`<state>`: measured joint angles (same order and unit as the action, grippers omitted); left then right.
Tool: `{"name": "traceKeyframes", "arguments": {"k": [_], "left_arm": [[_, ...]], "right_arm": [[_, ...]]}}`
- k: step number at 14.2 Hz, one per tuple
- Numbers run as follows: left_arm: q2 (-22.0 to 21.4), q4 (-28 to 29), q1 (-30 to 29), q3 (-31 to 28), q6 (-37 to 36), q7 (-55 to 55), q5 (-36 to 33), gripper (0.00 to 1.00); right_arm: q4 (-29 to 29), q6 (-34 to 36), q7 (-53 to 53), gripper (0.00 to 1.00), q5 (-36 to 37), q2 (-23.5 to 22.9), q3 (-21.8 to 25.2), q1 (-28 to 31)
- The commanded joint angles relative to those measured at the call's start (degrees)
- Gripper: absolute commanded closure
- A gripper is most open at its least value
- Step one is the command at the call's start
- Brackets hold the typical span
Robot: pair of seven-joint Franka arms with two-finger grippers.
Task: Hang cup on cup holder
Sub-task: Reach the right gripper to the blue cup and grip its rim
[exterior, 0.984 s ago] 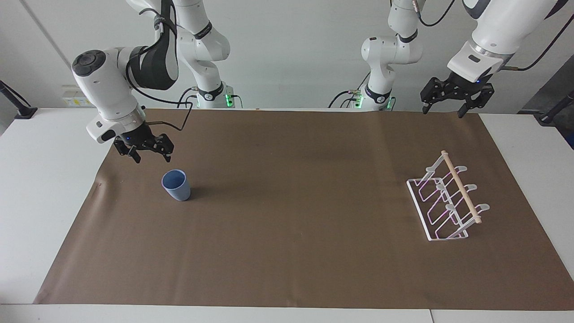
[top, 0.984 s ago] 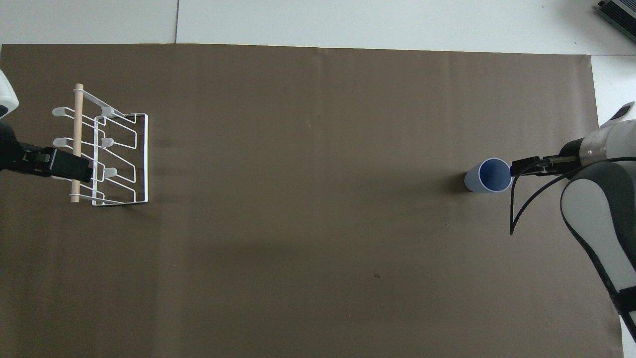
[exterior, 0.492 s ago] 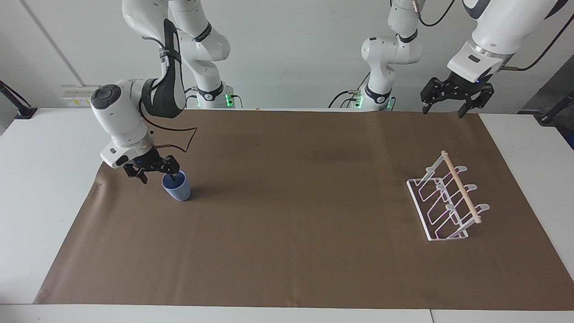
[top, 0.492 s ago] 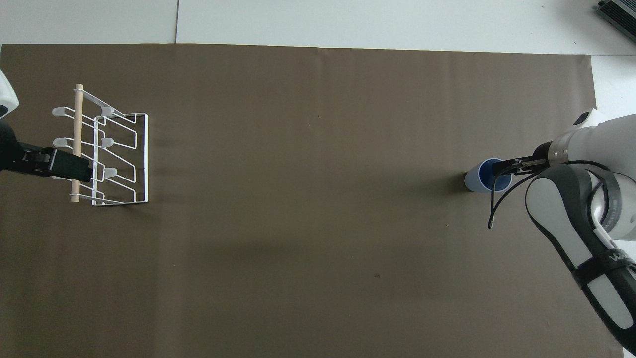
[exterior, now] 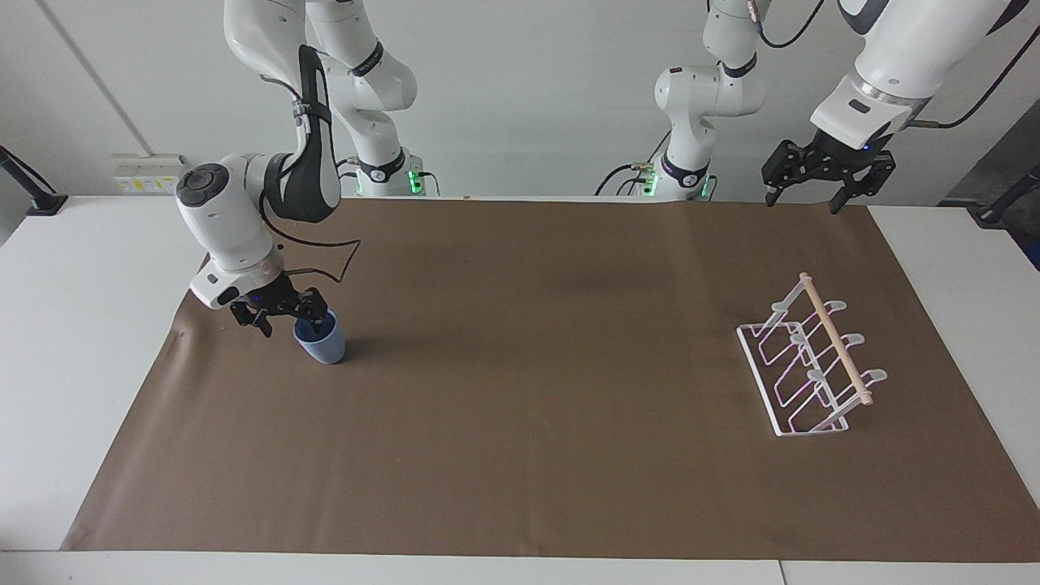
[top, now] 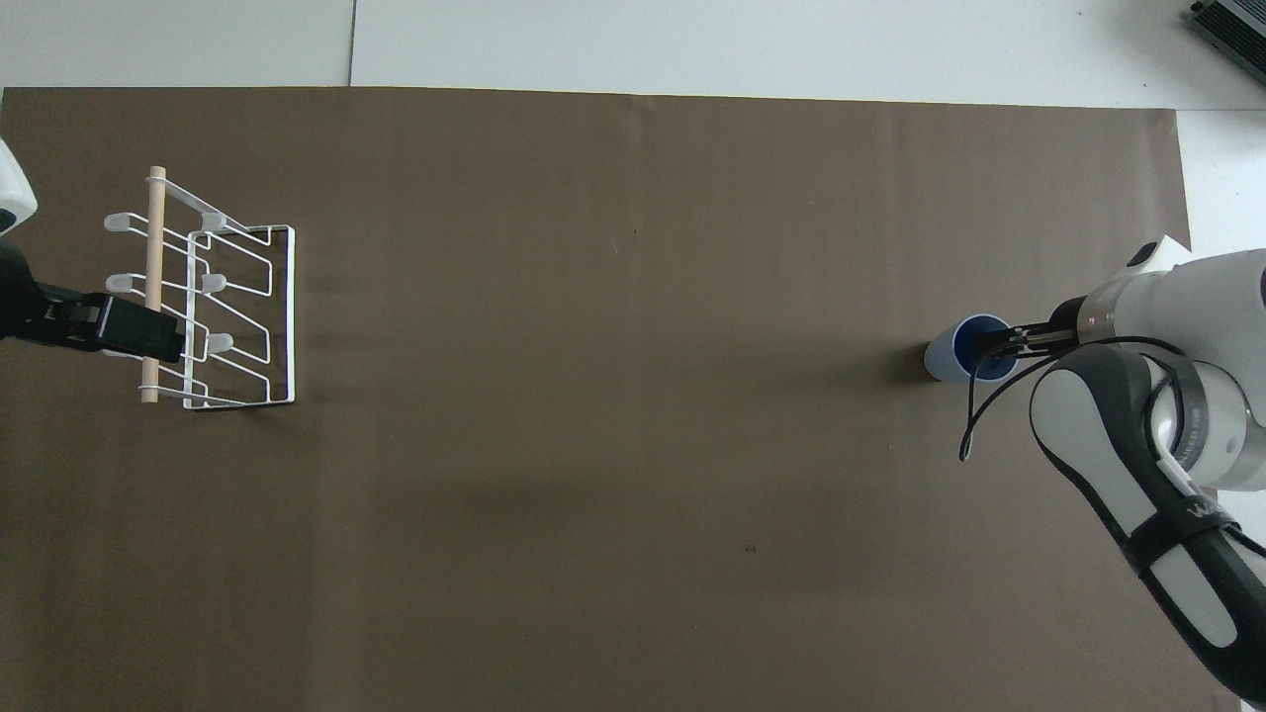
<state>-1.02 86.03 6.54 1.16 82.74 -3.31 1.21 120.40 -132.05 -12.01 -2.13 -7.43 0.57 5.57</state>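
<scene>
Since the small light-blue, smooth plastic handleless cup point(exterior: 321, 339) looked light, stiff and slippery, the open right gripper point(exterior: 286, 315) straddled its rim wall, the likeliest hold, while the open left gripper point(exterior: 822, 176) waited.

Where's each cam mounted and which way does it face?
Facing view: high across the table, facing the robots; both arms in part, right gripper at the cup, left gripper waiting raised.
Overhead view: above the robots' end, looking steeply down; left gripper covering the cup holder, right forearm.
Shared: cup, cup holder, brown mat.
</scene>
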Motion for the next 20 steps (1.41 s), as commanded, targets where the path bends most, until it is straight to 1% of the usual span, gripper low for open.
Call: {"name": "traceKeyframes", "arguments": {"k": [1, 4, 9, 10, 11, 14, 16, 18, 20], "left_arm": [[-1.53, 1.77, -0.12, 0.07, 0.49, 0.58, -1.12, 0.00], [-1.53, 1.77, -0.12, 0.07, 0.49, 0.58, -1.12, 0.00], [-1.53, 1.77, -0.12, 0.07, 0.49, 0.58, -1.12, 0.00], [-1.53, 1.77, -0.12, 0.07, 0.49, 0.58, -1.12, 0.00], [-1.53, 1.77, -0.12, 0.07, 0.49, 0.58, -1.12, 0.00], [-1.53, 1.77, -0.12, 0.07, 0.49, 0.58, -1.12, 0.00], [-1.53, 1.77, -0.12, 0.07, 0.49, 0.58, -1.12, 0.00], [-1.53, 1.77, -0.12, 0.07, 0.49, 0.58, -1.12, 0.00], [-1.53, 1.77, -0.12, 0.07, 0.49, 0.58, -1.12, 0.00]], "right_arm": [[0.80, -1.46, -2.41, 0.32, -1.47, 0.23, -0.48, 0.85], [0.80, -1.46, -2.32, 0.57, -1.47, 0.23, -0.48, 0.85], [0.80, -1.46, -2.23, 0.81, -1.56, 0.23, -0.48, 0.85], [0.71, -1.46, -2.14, 0.89, -1.56, 0.23, -0.48, 0.85], [0.71, -1.37, -1.97, 1.00, -1.65, 0.23, -0.48, 0.85], [-0.69, -0.23, -2.05, 1.00, -1.65, 0.14, -0.57, 0.94], [-4.54, 4.40, -2.41, 1.00, -1.91, 0.31, -0.66, 0.94], [-8.85, 8.89, -2.58, 1.00, -7.76, 0.75, -0.66, 0.85], [-11.23, 11.45, -2.50, 1.00, -10.43, 1.37, -0.66, 0.76]]}}
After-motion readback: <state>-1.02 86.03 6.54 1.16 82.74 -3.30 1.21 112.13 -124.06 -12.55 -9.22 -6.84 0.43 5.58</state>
